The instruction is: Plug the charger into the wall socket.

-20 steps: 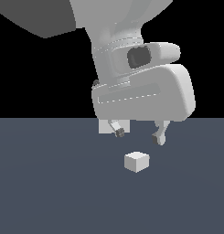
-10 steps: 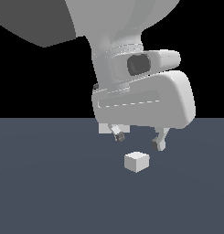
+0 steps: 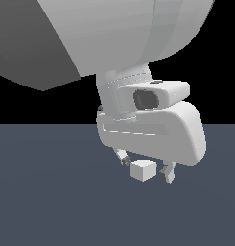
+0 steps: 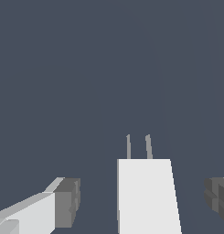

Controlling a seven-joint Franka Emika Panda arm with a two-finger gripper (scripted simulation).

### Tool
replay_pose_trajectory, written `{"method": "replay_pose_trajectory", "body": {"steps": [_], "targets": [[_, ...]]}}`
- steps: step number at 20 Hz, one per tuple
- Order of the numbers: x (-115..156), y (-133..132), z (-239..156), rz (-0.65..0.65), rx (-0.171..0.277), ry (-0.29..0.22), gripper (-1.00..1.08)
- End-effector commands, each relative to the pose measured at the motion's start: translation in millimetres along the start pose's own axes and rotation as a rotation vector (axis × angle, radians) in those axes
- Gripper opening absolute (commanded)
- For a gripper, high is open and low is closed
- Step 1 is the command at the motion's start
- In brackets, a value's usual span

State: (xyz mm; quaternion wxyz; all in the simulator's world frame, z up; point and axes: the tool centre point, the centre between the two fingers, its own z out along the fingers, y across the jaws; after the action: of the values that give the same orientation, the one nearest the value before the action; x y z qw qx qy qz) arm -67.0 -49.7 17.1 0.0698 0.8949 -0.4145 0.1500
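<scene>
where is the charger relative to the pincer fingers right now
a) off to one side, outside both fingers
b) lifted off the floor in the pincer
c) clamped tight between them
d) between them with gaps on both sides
d, the wrist view shows the charger sitting between the two fingers with dark floor visible on either side of it, so the pincer is open around it.

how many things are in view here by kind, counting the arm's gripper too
charger: 1, off-white block with 2 thin prongs
gripper: 1, open, a finger on either side of the charger, apart from it
wall socket: 0 in view
total: 2
</scene>
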Motion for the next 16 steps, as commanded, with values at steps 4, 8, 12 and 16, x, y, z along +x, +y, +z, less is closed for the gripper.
{"method": "replay_pose_trajectory", "body": {"steps": [4,8,12,16], "targets": [[-1.8,-0.5,5.4,0.000,0.001,0.000,-1.00],[-1.8,-0.5,5.4,0.000,0.001,0.000,-1.00],[-1.8,-0.5,5.4,0.000,0.001,0.000,-1.00],[-0.9,0.0,4.9,-0.001,0.001,0.001,-1.00]]}}
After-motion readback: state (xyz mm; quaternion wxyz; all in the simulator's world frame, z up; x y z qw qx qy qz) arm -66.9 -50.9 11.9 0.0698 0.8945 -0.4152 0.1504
